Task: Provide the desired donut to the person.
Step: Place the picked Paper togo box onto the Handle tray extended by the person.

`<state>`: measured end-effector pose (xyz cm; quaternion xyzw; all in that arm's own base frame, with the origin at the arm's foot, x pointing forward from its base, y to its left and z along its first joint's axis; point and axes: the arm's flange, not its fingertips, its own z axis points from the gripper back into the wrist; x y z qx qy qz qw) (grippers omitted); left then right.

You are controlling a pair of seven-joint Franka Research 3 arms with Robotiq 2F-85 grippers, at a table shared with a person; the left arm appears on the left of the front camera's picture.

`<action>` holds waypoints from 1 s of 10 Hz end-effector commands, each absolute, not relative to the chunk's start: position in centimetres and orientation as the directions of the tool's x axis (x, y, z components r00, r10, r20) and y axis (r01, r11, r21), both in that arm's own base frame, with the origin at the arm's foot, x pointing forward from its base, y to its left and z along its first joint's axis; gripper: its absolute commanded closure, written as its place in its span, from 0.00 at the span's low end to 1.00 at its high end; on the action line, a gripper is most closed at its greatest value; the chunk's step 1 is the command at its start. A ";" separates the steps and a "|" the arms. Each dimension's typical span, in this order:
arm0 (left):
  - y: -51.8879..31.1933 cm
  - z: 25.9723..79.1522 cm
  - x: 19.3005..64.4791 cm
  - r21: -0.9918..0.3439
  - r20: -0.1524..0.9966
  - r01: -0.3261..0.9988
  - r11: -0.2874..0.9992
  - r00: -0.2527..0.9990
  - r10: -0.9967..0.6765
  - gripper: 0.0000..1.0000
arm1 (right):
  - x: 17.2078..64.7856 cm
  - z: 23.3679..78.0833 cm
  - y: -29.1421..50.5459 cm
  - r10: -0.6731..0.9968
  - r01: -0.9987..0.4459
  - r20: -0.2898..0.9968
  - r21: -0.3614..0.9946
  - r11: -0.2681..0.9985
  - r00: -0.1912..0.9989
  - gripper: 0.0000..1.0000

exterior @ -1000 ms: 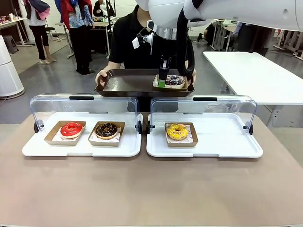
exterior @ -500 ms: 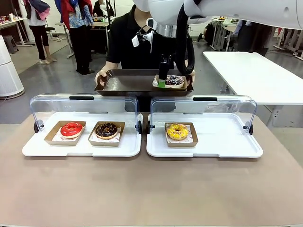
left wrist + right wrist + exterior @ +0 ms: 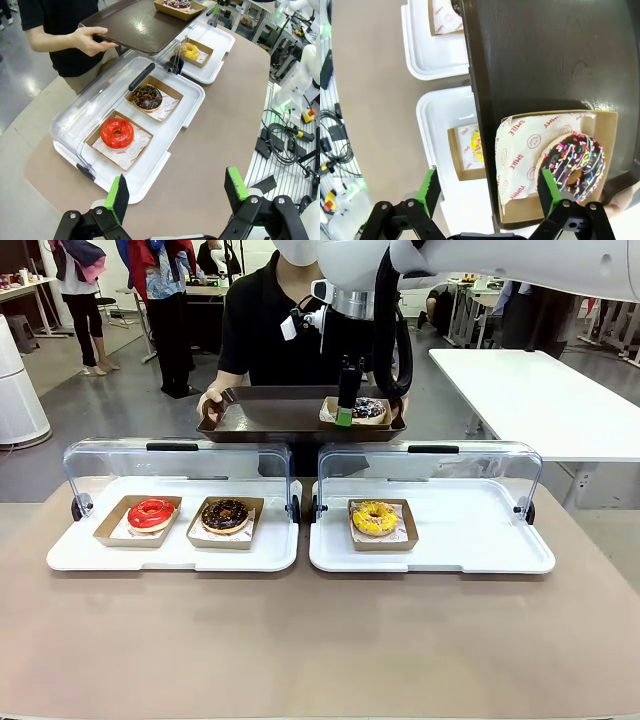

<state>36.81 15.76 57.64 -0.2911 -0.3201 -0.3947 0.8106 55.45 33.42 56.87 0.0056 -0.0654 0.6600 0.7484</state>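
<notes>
The person [image 3: 262, 325] in a black T-shirt stands at the far side holding a dark brown tray [image 3: 270, 416] with both hands. On its right end a chocolate donut with coloured sprinkles [image 3: 368, 408] lies in a cardboard box. My right gripper [image 3: 345, 416] hangs open over the box's near left edge, holding nothing. In the right wrist view the sprinkled donut [image 3: 575, 165] lies to the right of the open right gripper [image 3: 487, 190]. My left gripper [image 3: 177, 192] is open and empty, high above the table's left end.
Two white trays with raised clear lids stand on the table. The left tray [image 3: 80, 555] holds a red donut [image 3: 151, 512] and a chocolate donut [image 3: 225, 514]. A yellow donut [image 3: 375, 517] sits in the right tray [image 3: 480, 540]. A white table [image 3: 540, 390] stands at the back right.
My right gripper opened and let go of the sprinkled donut's box on the person's tray. The tray shifted slightly left and up.
</notes>
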 end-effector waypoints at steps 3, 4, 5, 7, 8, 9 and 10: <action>15.8 57.7 36.7 -0.218 0.758 0.832 0.511 0.474 -0.448 0.00 | 48.7 63.8 20.8 0.997 -0.989 0.051 -0.134 0.068 0.061 0.00; 15.8 57.7 36.7 -0.218 0.758 0.832 0.511 0.474 -0.448 0.00 | 47.5 64.5 16.3 0.996 -0.987 0.050 -0.133 0.086 0.080 0.00; 15.8 57.7 36.7 -0.218 0.758 0.832 0.511 0.474 -0.448 0.00 | 46.3 64.5 12.5 0.996 -0.990 0.043 -0.116 0.086 0.082 0.00; 15.8 57.7 36.7 -0.218 0.758 0.832 0.511 0.474 -0.448 0.00 | 44.6 63.8 6.2 0.993 -0.985 0.085 -0.145 0.090 0.078 0.00; 15.8 57.7 36.7 -0.218 0.758 0.832 0.511 0.474 -0.448 0.00 | 43.9 62.9 4.2 0.989 -0.982 0.111 -0.149 0.117 0.101 0.00; 15.8 57.7 36.7 -0.218 0.758 0.832 0.511 0.474 -0.448 0.00 | 43.2 61.4 2.7 0.984 -0.980 0.136 -0.147 0.134 0.114 0.00; 15.8 57.7 36.7 -0.218 0.758 0.832 0.511 0.474 -0.448 0.00 | 42.6 60.0 1.6 0.981 -0.979 0.145 -0.144 0.148 0.127 0.00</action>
